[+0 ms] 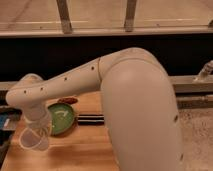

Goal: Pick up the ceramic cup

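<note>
The ceramic cup (33,139) is small and white with a wide mouth. It hangs tilted at the end of my arm, over the front left part of the wooden table (85,150). My gripper (36,131) is at the lower left of the camera view, closed around the cup, and holds it well above the tabletop. My wrist and the cup hide most of the fingers. The round green plate (62,119) lies on the table just right of the cup, apart from it.
My large white arm (135,110) fills the middle and right of the view and hides much of the table. A dark flat object (91,118) lies right of the plate. A brown object (67,100) lies behind it. A dark wall and a rail run behind.
</note>
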You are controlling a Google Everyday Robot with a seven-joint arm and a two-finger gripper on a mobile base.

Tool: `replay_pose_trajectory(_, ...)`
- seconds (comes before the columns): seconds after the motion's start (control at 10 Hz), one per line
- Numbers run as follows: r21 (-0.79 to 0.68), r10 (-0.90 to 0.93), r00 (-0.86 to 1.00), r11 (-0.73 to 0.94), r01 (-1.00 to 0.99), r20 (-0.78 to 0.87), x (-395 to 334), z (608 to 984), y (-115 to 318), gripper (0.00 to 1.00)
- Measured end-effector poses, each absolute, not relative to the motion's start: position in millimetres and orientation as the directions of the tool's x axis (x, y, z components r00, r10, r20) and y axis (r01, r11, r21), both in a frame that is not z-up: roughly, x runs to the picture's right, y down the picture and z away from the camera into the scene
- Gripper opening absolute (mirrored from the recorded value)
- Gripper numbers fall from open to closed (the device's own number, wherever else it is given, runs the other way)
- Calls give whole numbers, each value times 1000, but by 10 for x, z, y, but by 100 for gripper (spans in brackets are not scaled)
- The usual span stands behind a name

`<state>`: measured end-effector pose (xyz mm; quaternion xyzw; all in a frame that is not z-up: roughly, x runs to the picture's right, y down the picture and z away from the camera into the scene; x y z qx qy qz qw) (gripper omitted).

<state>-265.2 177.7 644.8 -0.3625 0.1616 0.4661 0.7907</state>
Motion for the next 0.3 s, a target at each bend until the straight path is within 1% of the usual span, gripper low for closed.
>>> replay_pose_trajectory(0.2,-397,680,481,292,-870,-553,-2455,6473,1332,0)
replay_pose_trajectory(0.3,-391,690,472,288,-874,-548,-2411,6487,1264,0)
